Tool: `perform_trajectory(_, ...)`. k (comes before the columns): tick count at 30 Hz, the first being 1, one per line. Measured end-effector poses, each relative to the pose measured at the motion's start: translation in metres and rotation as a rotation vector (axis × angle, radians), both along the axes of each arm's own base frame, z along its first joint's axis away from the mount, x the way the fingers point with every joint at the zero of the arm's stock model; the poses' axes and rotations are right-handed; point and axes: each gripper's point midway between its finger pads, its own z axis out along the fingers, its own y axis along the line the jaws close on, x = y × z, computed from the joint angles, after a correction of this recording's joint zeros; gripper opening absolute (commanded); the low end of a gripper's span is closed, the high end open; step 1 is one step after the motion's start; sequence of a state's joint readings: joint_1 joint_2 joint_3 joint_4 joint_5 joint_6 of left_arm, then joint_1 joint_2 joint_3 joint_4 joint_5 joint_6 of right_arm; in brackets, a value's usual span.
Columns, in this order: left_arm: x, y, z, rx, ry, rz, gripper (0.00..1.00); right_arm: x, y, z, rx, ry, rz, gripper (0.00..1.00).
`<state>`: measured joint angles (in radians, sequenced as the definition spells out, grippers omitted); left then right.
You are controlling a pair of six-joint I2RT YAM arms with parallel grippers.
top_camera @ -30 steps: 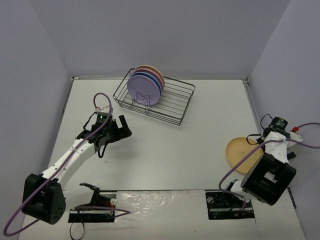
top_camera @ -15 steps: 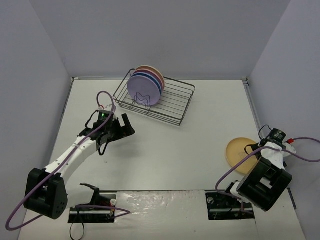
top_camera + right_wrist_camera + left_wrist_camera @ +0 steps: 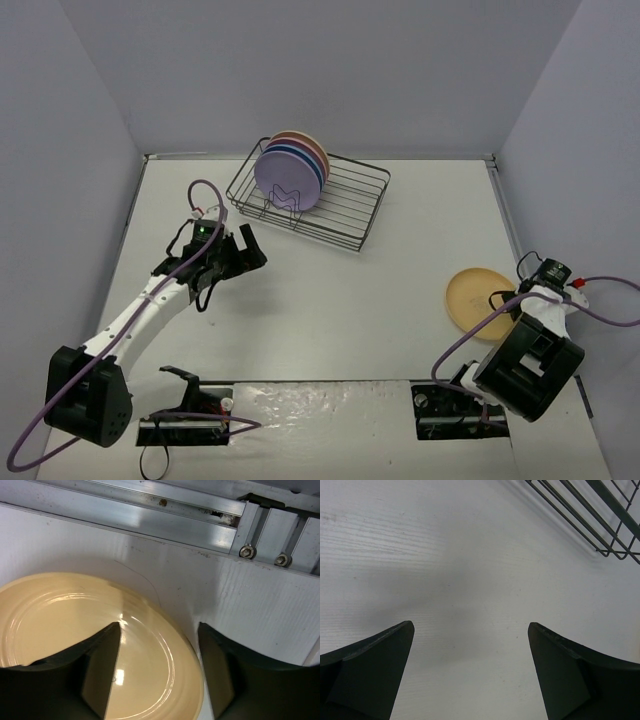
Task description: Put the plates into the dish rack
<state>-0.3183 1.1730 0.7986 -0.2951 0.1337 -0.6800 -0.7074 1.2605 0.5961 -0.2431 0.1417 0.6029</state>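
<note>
Yellow plate [image 3: 475, 298] slid toward 10 o'clock; right gripper [image 3: 160, 627] wide astride its rim, left gripper [image 3: 471, 625] wide, empty; next: pinch, lift.

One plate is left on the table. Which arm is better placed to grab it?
Right. The right gripper is open with the rim of the orange-yellow plate between its fingers; the left gripper is open over bare table beside the dish rack.

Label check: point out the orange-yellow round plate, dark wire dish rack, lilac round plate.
Orange-yellow round plate [image 3: 478, 300]: top view, centre.
Dark wire dish rack [image 3: 345, 205]: top view, floor wires.
Lilac round plate [image 3: 285, 172]: top view, face.
</note>
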Motion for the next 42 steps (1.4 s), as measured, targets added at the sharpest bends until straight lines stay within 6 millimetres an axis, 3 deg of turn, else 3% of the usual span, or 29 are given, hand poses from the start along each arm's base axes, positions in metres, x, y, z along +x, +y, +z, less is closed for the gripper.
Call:
perform_trajectory(13, 0.001, 0.014, 0.011, 0.043, -0.047, 0.058, 0.97, 0.004, 0.008, -0.012, 0.039, -0.023, 0.013, 0.34)
perform_trajectory(15, 0.001, 0.016, 0.011, 0.051, -0.046, 0.065, 0.97, 0.006, 0.007, -0.013, 0.040, -0.030, 0.016, 0.16)
perform_trajectory(19, -0.001, 0.020, 0.014, 0.058, -0.051, 0.075, 0.97, 0.020, 0.006, -0.009, 0.037, -0.091, 0.028, 0.00)
perform_trajectory(26, -0.002, 0.021, 0.019, 0.057, -0.066, 0.080, 0.97, 0.026, 0.006, 0.006, 0.000, -0.121, 0.064, 0.00)
perform_trajectory(29, -0.003, 0.022, 0.018, 0.060, -0.061, 0.081, 0.97, 0.043, 0.011, 0.050, -0.131, -0.156, 0.158, 0.00)
perform_trajectory(32, -0.004, 0.025, 0.017, 0.073, -0.059, 0.094, 0.97, 0.089, 0.035, 0.132, -0.313, -0.275, 0.341, 0.00)
perform_trajectory(34, -0.004, 0.027, 0.018, 0.080, -0.063, 0.102, 0.97, 0.121, 0.060, 0.200, -0.441, -0.405, 0.449, 0.00)
perform_trajectory(37, -0.005, 0.030, 0.022, 0.084, -0.075, 0.113, 0.97, 0.144, 0.093, 0.277, -0.582, -0.561, 0.555, 0.00)
perform_trajectory(39, -0.005, 0.032, 0.025, 0.085, -0.086, 0.121, 0.97, 0.148, 0.110, 0.307, -0.665, -0.600, 0.606, 0.00)
perform_trajectory(42, -0.008, 0.035, 0.029, 0.086, -0.095, 0.139, 0.97, 0.161, 0.146, 0.336, -0.785, -0.610, 0.735, 0.00)
